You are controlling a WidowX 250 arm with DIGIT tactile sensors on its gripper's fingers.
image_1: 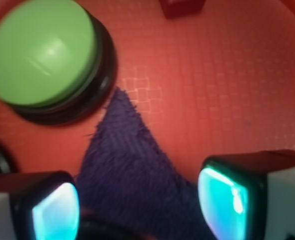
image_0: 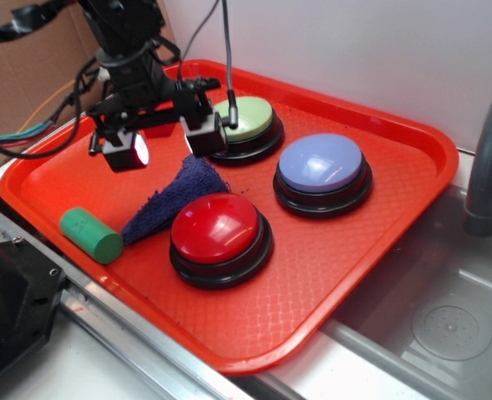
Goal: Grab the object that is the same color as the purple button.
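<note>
Purple rag (image_1: 132, 170) is sitting under the wide-open gripper (image_1: 137, 207) (fingers straddling it); descending off-centre, it's risking nudging the green button (image_1: 42, 52).

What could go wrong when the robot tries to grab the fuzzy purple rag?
The open gripper hangs over the rag's narrow tip, so it may pinch only a few fibers and slip off. The green button sits right beside one finger and might get bumped. The rag's wide end lies against the red button and could drag on it.
</note>
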